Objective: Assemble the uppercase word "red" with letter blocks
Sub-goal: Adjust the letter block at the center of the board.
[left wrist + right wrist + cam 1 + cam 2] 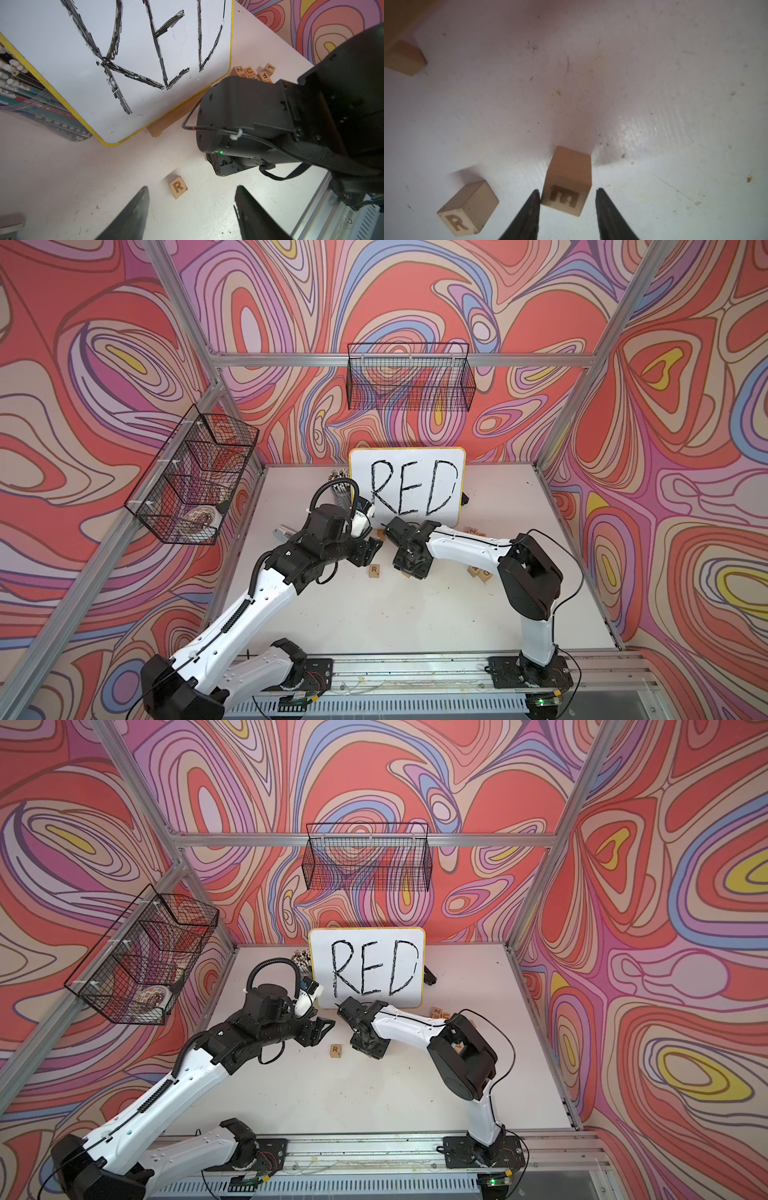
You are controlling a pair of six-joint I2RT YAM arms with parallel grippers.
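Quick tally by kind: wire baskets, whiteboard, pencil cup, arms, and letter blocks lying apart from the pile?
Wire baskets: 2
Whiteboard: 1
Pencil cup: 1
Arms: 2
Letter blocks apart from the pile: 2, R and E
Total: 8

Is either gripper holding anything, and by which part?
Nothing held: right gripper straddles the E block, gap on one side; left gripper open, empty.

my right gripper (pixel 568 190): e block (pixel 566 178) sits in the gap, r block (pixel 467 205) just beside one finger, bare table (pixel 654 83) ahead. my left gripper (pixel 192 187): whiteboard (pixel 62 72) and right arm (pixel 259 116) ahead.
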